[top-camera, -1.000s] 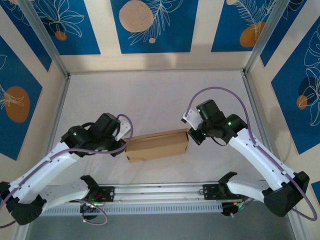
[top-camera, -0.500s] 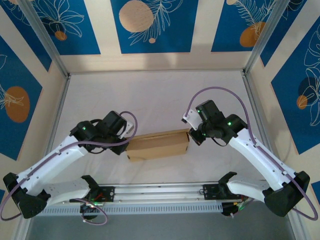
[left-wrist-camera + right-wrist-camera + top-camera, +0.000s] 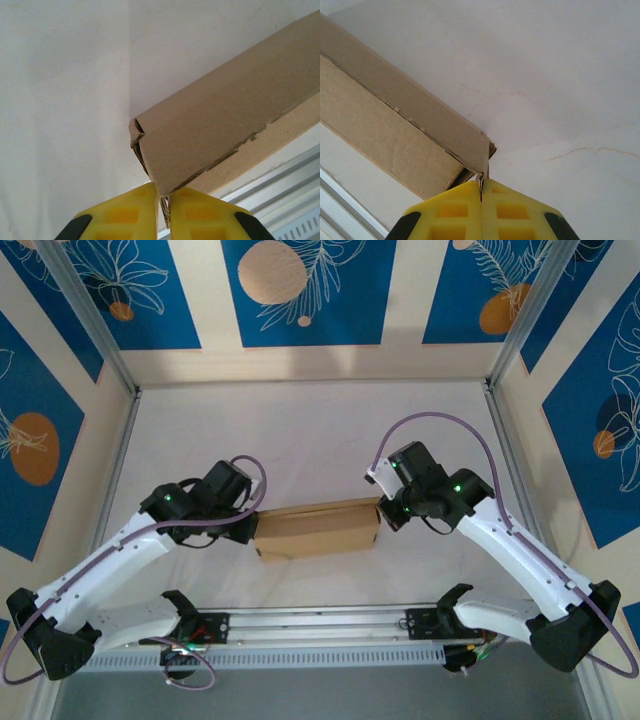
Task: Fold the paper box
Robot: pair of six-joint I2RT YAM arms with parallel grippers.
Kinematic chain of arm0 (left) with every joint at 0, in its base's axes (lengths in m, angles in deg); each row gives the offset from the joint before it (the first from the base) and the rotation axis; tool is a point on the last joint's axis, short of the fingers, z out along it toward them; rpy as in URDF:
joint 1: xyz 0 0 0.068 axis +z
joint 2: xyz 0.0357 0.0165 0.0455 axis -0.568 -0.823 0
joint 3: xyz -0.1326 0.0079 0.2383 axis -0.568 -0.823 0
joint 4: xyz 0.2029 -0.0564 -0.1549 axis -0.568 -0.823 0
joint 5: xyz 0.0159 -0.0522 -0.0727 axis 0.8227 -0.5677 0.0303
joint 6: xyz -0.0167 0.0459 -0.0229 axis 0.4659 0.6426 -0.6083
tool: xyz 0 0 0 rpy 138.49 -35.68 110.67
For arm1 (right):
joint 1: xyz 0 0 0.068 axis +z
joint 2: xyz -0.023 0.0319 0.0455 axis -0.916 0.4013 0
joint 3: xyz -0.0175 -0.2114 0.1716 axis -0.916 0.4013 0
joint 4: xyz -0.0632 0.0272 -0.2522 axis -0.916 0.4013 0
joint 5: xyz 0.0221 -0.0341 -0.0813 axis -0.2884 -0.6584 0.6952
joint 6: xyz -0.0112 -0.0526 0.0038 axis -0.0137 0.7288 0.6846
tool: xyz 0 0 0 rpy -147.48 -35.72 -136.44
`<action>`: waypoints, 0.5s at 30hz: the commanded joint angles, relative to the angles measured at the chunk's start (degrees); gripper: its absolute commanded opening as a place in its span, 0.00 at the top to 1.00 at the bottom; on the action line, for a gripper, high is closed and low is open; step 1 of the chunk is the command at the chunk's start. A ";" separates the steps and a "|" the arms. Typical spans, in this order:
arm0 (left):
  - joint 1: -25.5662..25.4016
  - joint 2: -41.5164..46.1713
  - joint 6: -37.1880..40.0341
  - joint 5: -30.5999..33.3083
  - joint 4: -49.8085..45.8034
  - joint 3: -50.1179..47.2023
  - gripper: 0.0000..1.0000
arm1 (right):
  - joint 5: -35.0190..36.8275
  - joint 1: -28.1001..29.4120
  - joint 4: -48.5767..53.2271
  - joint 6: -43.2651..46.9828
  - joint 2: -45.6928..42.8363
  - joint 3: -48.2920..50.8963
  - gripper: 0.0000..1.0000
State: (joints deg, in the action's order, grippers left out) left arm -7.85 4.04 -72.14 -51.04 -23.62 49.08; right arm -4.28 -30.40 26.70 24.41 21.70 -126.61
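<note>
Left gripper [image 3: 161, 194] at nine o'clock, right gripper [image 3: 481, 189] at three — each clamped on an end of the paper box [image 3: 316, 530], likely bracing it for folding.

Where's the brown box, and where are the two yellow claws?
paper box [image 3: 315, 528]: top external view, middle of its top panel.
left gripper [image 3: 163, 195]: left wrist view, slit between the yellow fingertips, at the box corner.
right gripper [image 3: 481, 186]: right wrist view, seam between the closed yellow fingertips.
</note>
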 commanded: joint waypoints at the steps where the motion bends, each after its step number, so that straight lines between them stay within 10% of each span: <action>1: 0.97 0.80 -1.61 -1.99 2.21 -2.18 0.90 | -1.36 0.53 2.18 -3.52 0.34 -2.18 1.00; 15: 2.71 2.00 -4.42 -6.33 7.40 -3.90 0.99 | -6.23 0.52 4.74 -13.87 2.49 -5.85 1.00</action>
State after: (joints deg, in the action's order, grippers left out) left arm -5.35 6.38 -76.01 -53.60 -18.66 46.02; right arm -6.60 -30.40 31.85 14.68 24.10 -130.67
